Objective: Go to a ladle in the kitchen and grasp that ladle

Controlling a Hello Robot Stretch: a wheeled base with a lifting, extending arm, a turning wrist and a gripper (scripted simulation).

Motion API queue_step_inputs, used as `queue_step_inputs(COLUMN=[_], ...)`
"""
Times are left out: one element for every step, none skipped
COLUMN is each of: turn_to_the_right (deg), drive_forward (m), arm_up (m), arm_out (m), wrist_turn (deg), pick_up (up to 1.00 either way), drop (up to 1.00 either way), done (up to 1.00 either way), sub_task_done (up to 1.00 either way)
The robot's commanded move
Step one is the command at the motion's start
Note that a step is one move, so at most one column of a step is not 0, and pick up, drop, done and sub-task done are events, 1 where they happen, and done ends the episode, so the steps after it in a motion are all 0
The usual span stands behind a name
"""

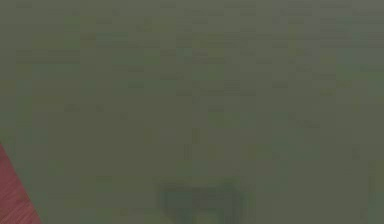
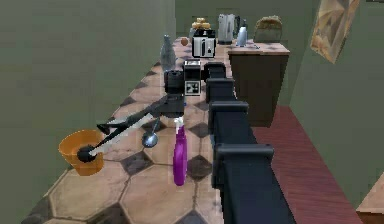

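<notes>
Left of the purple bottle [image 2: 179, 158] on the table [image 2: 120, 188], fingers [image 2: 130, 118] near ladle [image 2: 150, 140] and orange bowl [image 2: 78, 152]; cannot tell if they hold anything

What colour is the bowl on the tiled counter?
Orange. The bowl shows best in the arm side view.
</notes>
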Motion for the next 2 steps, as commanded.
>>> queue_step_inputs(turn_to_the_right=[0.0,0.0], drive_forward=[0.0,0.0], arm_up=[0.0,0.0], arm_out=[0.0,0.0], wrist_turn=[45.0,9.0], pick_up=[0.0,0.0], drop=[0.0,0.0], done=[0.0,0.0], sub_task_done=[0.0,0.0])
